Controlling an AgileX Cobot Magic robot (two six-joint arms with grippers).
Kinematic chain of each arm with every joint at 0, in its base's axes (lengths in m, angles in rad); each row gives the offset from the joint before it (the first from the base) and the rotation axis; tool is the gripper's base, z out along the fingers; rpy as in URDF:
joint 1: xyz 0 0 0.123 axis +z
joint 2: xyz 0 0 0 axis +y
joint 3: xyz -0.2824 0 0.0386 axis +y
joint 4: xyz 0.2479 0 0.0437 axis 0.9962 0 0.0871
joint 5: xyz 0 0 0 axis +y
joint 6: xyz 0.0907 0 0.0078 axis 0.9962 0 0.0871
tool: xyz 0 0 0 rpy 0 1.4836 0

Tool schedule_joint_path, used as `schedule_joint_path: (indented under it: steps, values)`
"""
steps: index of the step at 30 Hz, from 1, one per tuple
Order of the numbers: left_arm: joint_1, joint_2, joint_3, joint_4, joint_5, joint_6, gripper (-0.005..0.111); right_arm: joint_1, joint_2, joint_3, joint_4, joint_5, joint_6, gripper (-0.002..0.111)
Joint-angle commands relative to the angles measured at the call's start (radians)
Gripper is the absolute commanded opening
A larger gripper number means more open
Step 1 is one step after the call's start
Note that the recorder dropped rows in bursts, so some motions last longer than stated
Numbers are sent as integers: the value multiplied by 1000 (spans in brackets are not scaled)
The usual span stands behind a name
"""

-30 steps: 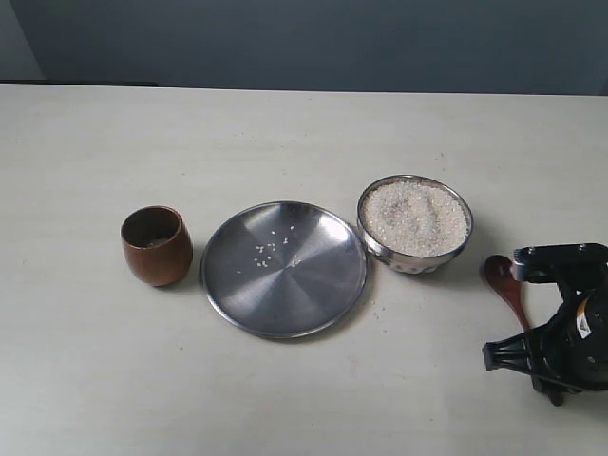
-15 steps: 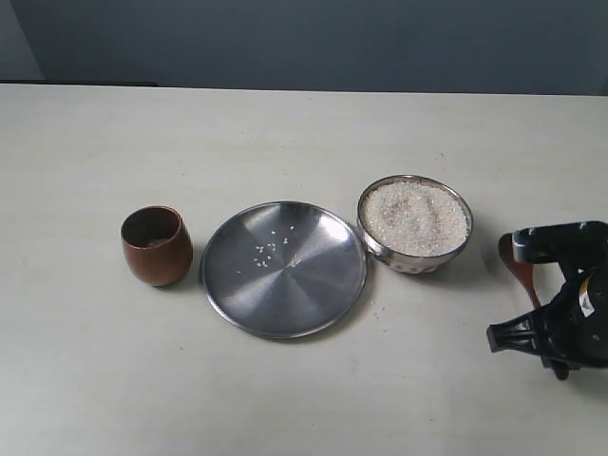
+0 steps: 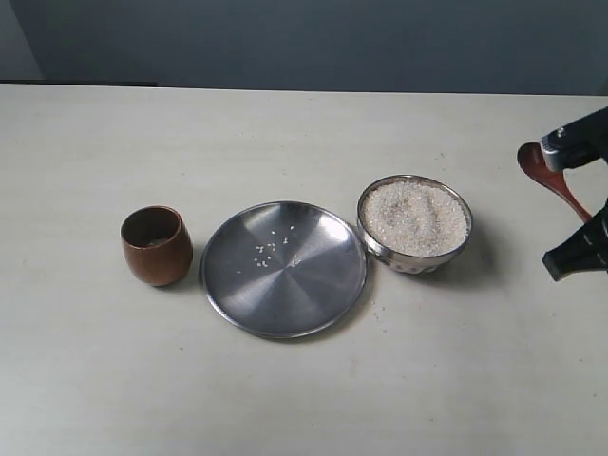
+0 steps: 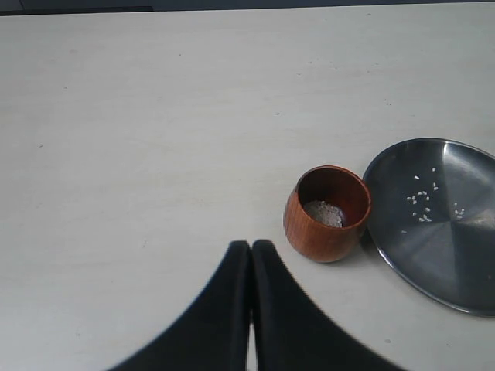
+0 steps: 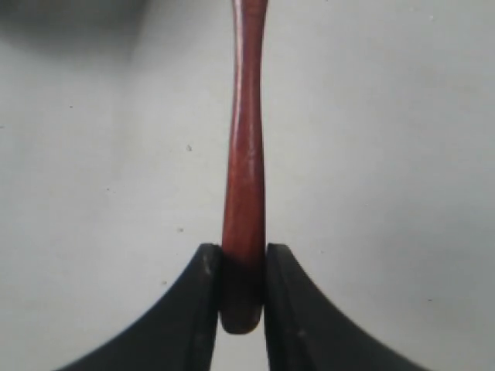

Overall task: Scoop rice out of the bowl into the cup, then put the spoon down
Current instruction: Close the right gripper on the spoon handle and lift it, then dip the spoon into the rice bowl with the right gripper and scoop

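The left claw (image 4: 250, 259) is pinched together and empty, near the cup (image 4: 321, 236). In the exterior view the cup, plate (image 3: 285, 294) and bowl (image 3: 410, 258) of rice (image 3: 415, 217) sit on a bare pale table (image 3: 285, 133). The right claw (image 5: 244, 267) clamps the end of the spoon (image 5: 244, 154) handle. The spoon's head points to 10 o'clock, and the bowl lies near at its 8, with nothing between them.

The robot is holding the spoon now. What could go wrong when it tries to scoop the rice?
The right gripper pinches the spoon only at its handle's very end, so it might twist or slip. The bowl is filled with rice near its rim, so digging may spill grains. The cup is small and sits beyond the plate, so rice may drop on the way.
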Motion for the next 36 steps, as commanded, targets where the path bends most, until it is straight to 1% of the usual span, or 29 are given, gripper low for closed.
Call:
schedule_joint_path:
  steps: [1, 2, 3, 4, 5, 8, 12, 15, 20, 36]
  values:
    - [-4, 3, -7, 5, -8, 0, 0, 85, -2, -85, -30, 70, -89, -1]
    - [-4, 3, -7, 5, -8, 0, 0, 108, 8, -101, -46, 83, -89, -1]
    - [-4, 3, -7, 5, -8, 0, 0, 153, 41, -133, -85, 126, -89, -1]
    - [-4, 3, -7, 5, -8, 0, 0, 169, 58, -145, -108, 148, -82, -1]
    - [-4, 3, -7, 5, -8, 0, 0, 209, 108, -172, -166, 197, -75, -1]
    - [-4, 3, -7, 5, -8, 0, 0, 294, 218, -207, -306, 197, -23, -1]
    - [-4, 3, -7, 5, -8, 0, 0, 389, 328, -210, -413, 197, 18, -1]
    - [-4, 3, -7, 5, -8, 0, 0, 401, 375, -210, -447, 197, 45, -1]
    - [-4, 3, -7, 5, -8, 0, 0, 403, 442, -210, -452, 197, 73, -1]
    - [-4, 3, -7, 5, -8, 0, 0, 408, 525, -210, -442, 197, 109, -1]
